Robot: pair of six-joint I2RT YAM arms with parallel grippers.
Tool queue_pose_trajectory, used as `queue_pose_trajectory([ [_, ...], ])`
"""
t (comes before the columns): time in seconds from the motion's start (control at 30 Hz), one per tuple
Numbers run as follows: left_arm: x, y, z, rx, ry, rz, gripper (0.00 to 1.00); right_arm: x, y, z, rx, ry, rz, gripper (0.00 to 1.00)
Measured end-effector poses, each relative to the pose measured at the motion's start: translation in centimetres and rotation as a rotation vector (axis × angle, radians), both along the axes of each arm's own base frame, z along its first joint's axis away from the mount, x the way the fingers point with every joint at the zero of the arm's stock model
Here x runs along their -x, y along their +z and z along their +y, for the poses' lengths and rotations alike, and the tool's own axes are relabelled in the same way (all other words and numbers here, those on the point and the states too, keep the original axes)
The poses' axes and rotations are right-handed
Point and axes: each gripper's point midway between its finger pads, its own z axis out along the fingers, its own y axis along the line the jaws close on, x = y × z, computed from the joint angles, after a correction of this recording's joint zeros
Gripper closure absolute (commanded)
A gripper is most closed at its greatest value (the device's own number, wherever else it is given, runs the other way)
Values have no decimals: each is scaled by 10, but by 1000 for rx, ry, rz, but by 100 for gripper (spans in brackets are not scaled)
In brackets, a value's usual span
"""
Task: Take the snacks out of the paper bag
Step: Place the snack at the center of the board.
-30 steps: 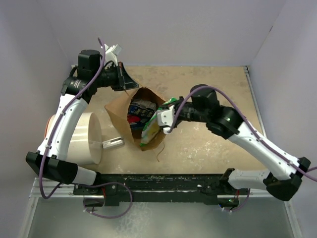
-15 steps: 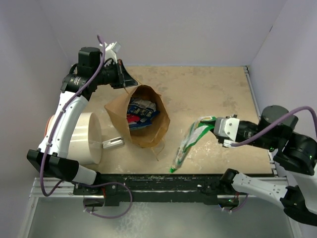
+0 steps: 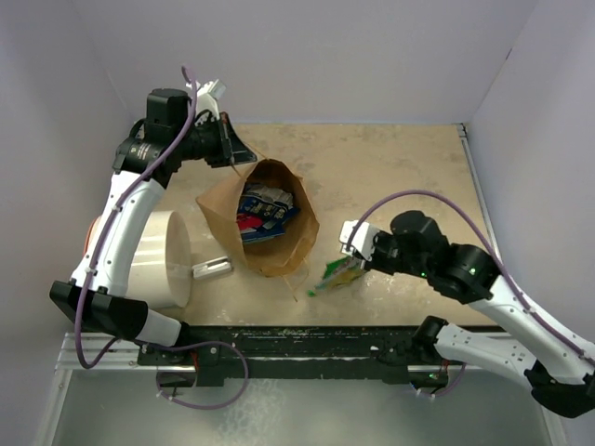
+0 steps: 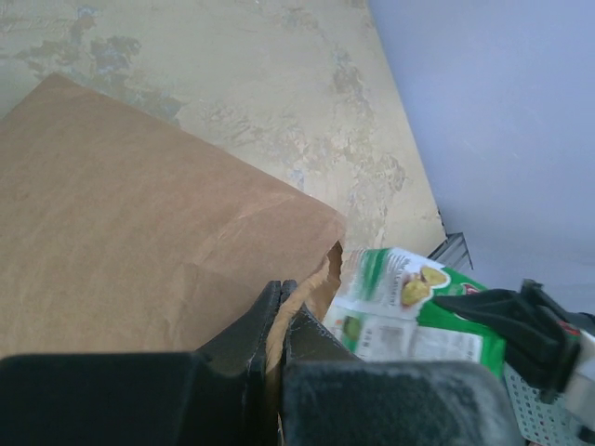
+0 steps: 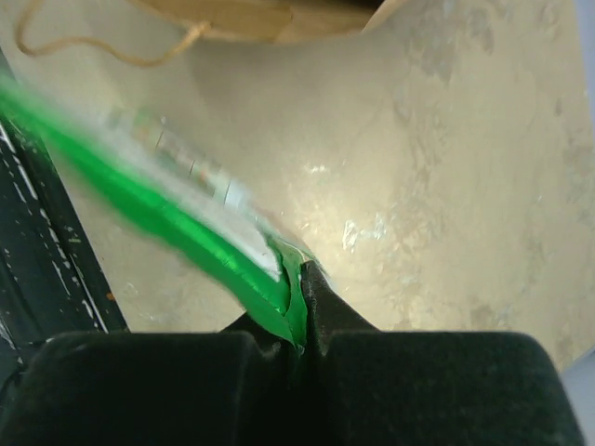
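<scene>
The brown paper bag (image 3: 279,243) lies open on the table, with red and blue snacks (image 3: 258,214) showing inside its mouth. My left gripper (image 3: 244,160) is shut on the bag's back rim; the left wrist view shows the paper edge pinched in that gripper (image 4: 282,299). My right gripper (image 3: 347,263) is shut on the large green packet (image 3: 335,275), which hangs outside the bag, just to its right near the front edge. In the right wrist view the packet (image 5: 177,218) streaks away blurred from the shut gripper (image 5: 302,279). It also shows in the left wrist view as the green packet (image 4: 400,302).
A large white cylinder (image 3: 158,258) lies left of the bag, with a small white-grey bar (image 3: 212,268) beside it. The black front rail (image 3: 297,336) runs close under the right gripper. A loose twisted handle (image 5: 93,51) trails from the bag. Walls close in the table's back and sides.
The right gripper pulled the green packet out of the bag, swung it far right, then came back left and lower near the bag's front. The left gripper kept its hold on the rim.
</scene>
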Motion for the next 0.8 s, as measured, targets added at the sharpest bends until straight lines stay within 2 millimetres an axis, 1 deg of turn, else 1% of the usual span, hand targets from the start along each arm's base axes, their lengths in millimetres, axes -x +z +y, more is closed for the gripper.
queue_pose_trajectory([
  [0.13, 0, 4, 1, -2, 1, -12, 100, -8, -37, 0, 79, -25, 41, 100],
  [0.2, 0, 5, 1, -7, 0, -15, 100, -12, -47, 1, 98, -34, 48, 100],
  [0.27, 1, 4, 2, -15, 0, -14, 100, -15, -52, 1, 112, -40, 56, 100],
  [0.37, 2, 1, 4, -27, 0, -9, 100, -15, -50, 2, 107, -31, 65, 100],
  [0.4, 2, 0, 4, -30, -1, -8, 100, -13, -47, 2, 104, -23, 71, 100],
  [0.57, 2, -1, 4, -36, -2, -9, 100, 1, -16, 6, 64, 34, 104, 100],
  [0.63, 2, 0, 5, -38, -3, -12, 100, 8, -8, 5, 56, 47, 118, 100],
  [0.7, 2, 0, 5, -39, -4, -16, 100, 13, -7, 1, 61, 50, 137, 100],
  [0.8, 1, 1, 7, -43, -3, -23, 100, 22, -13, -5, 79, 47, 180, 100],
])
